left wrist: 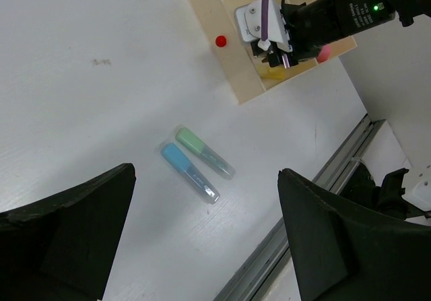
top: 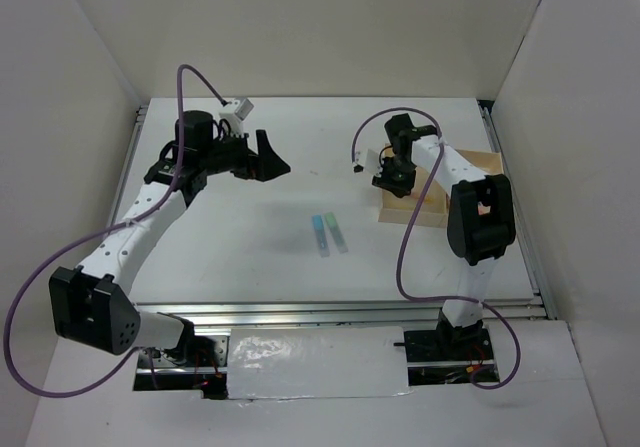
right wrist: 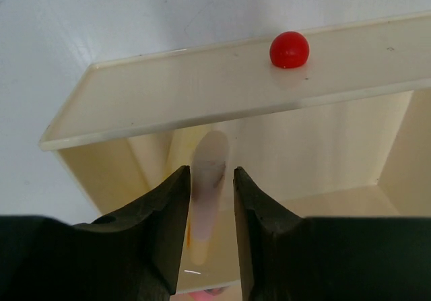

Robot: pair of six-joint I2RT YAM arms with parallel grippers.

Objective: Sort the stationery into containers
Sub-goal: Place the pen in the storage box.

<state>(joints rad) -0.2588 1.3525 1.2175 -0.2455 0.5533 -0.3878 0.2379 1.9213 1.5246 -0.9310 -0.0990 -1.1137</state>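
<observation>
- The right gripper (right wrist: 210, 180) has its jaws drawn in narrow on a pale stick (right wrist: 206, 207). The stick is whitish at its rounded far end and yellowish lower down, and it lies lengthwise between the two fingers.
- Stick and fingers reach down into a compartment of the pale wooden tray (right wrist: 202, 95), just behind the wall that carries a small red dot (right wrist: 289, 49).
- In the left wrist view, a bit of yellow and a bit of pink-red show inside the tray, mostly hidden under the right arm; I cannot tell which compartment they are in.
- A light blue stick (left wrist: 188, 173) and a light green stick (left wrist: 204, 153) lie side by side and parallel on the white table (top: 250, 257), outside the tray and apart from it, toward the table's middle.
- The left gripper (top: 272, 157) hangs over the table's left part with its jaws spread wide and nothing between them, well apart from the tray.
</observation>
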